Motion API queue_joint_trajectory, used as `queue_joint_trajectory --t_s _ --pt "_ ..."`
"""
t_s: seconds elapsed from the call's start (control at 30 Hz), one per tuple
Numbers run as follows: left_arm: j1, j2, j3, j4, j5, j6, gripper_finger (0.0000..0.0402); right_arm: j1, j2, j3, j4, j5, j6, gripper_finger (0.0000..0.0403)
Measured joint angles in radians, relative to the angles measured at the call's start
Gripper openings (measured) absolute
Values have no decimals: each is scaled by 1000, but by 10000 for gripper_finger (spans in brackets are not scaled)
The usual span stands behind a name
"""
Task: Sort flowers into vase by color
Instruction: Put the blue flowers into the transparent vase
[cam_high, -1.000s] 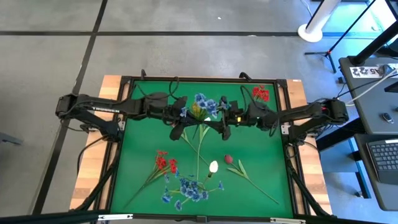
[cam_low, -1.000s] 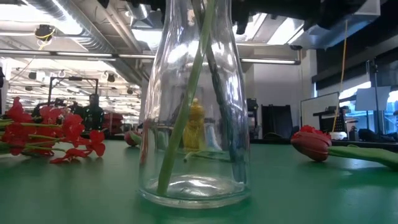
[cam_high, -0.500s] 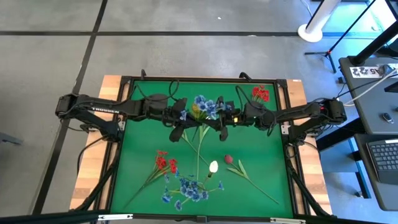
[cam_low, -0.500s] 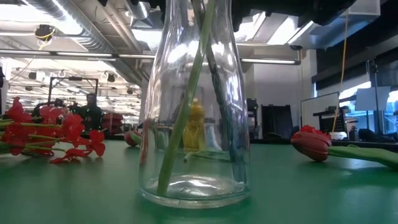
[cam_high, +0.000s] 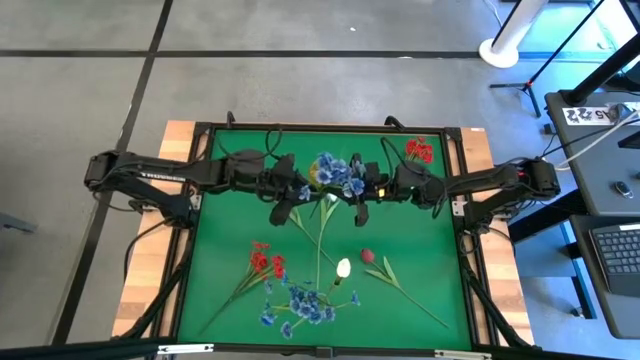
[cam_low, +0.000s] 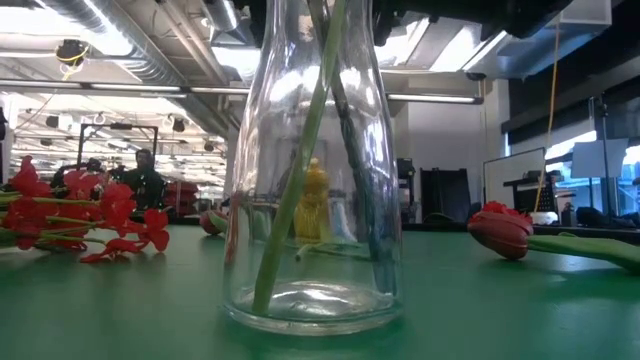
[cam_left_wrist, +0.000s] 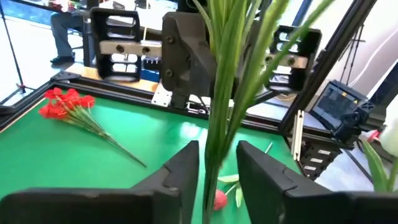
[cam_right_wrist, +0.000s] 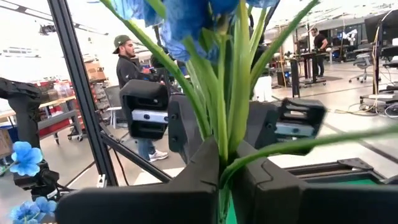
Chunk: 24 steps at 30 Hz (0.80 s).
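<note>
A blue flower (cam_high: 333, 172) stands upright above the table's middle, between my two grippers. My right gripper (cam_right_wrist: 225, 168) comes from the table's right and is shut on its green stems. My left gripper (cam_left_wrist: 217, 168) comes from the left and is open. Its fingers stand on either side of the same stems (cam_left_wrist: 219, 106), and I cannot tell whether they touch. In the low view a glass vase (cam_low: 312, 200) stands on the green mat under the arms. A green stem (cam_low: 295, 180) leans in it, foot (cam_low: 262, 300) on the vase floor, beside a darker stem. My right gripper pinches the blue flower's bundle of green stems and leaves (cam_right_wrist: 221, 146) between its two fingers, below the head. The fingers come about level from the table's right and lie across the stems. The flower stays upright, head (cam_right_wrist: 186, 18) above the fingers. Its lower end is out of that view.
Flowers lie loose on the mat: red ones (cam_high: 419, 150) at the far right, red ones (cam_high: 265, 262) at the near left, blue ones (cam_high: 300, 305) near the front edge, a white bud (cam_high: 343, 268) and a dark red rosebud (cam_high: 367, 255). People stand in the room beyond.
The blue flower's head has shifted a little toward the right arm. Both arms stay where they were above the table's middle.
</note>
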Motion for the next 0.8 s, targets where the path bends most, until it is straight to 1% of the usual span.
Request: queue_joint_trajectory --t_s 0.07,0.17,0.27,0.37,0.53,0.67,0.73,0.8 --pt "-1 -26 0 -18 -10 1 124 0 -18 0 -16 19 -20 9" --pt "-9 -79 0 -75 -49 4 146 0 -68 0 -96 52 -29 17" --pt "-27 -149 0 -144 -102 18 162 0 -149 0 -222 92 -57 13" --pt "-58 -222 0 -221 -161 32 169 2 -254 0 -355 131 -76 7" --pt "-169 -328 -7 -238 -241 64 168 18 -444 -1 -610 194 -50 12" --pt "-237 -392 -76 -215 -323 87 167 104 -544 -35 -688 255 -25 7" --pt "-253 -421 -131 -201 -350 86 167 174 -568 -66 -673 277 -12 7" --pt "-260 -446 -192 -142 -363 79 167 248 -583 -98 -677 329 7 8"
